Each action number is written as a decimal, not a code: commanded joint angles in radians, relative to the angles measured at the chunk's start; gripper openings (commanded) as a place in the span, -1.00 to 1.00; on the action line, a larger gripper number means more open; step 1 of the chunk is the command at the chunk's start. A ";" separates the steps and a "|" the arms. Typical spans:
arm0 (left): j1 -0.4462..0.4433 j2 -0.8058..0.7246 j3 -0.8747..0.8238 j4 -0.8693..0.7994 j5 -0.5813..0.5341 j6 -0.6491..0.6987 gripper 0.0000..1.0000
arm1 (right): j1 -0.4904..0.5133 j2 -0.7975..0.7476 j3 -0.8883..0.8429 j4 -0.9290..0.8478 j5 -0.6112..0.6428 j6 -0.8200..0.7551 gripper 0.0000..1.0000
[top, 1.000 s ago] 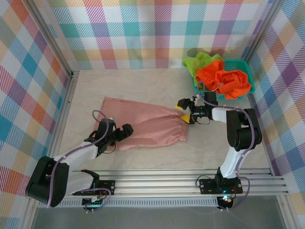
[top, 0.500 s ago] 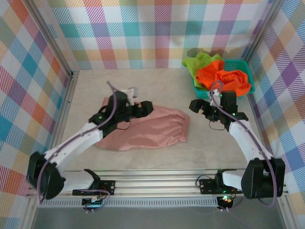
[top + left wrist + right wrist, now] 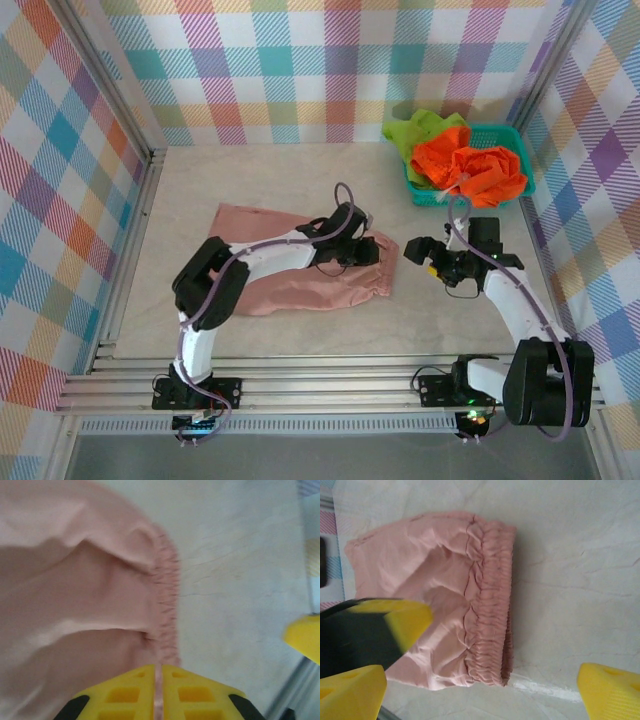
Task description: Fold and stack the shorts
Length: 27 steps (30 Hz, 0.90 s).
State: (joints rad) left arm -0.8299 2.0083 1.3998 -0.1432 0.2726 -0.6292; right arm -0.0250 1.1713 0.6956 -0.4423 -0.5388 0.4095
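Top view, centre: the left fingers (image 3: 131,692), wide apart a second ago at the lower-left leg end of the dusty pink shorts (image 3: 290,285), have crossed to the gathered waistband (image 3: 487,595) at its right end and closed empty above its edge. The right fingers (image 3: 610,685), spread wide, have drawn back just right of the waistband. The garment lies flat on the counter (image 3: 300,180), so the first fold appears neither gripped nor made; the orange shorts (image 3: 480,170) and lime green shorts (image 3: 415,130) wait in the teal basket (image 3: 522,140), upper right.

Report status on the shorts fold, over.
Left gripper shut, empty, above pink shorts waistband. Right gripper open, beside waistband. Orange shorts, green shorts in basket. Nothing blocking.
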 commanded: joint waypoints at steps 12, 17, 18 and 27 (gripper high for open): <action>0.041 0.015 -0.255 0.221 -0.011 -0.118 -0.98 | 0.007 0.220 -0.034 0.173 -0.191 0.079 0.65; 0.044 0.009 -0.339 0.291 0.007 -0.131 -1.00 | 0.051 0.308 -0.029 0.264 -0.214 0.151 0.56; 0.044 0.009 -0.357 0.308 0.010 -0.137 -1.00 | 0.064 0.328 -0.025 0.286 -0.217 0.168 0.55; 0.051 0.016 -0.416 0.369 0.019 -0.165 -1.00 | 0.167 0.462 -0.008 0.435 -0.223 0.288 0.48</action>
State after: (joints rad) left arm -0.7883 2.0014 1.0325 0.3248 0.2996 -0.7788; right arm 0.1219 1.6035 0.6731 -0.0868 -0.7319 0.6415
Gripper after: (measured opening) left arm 0.050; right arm 0.742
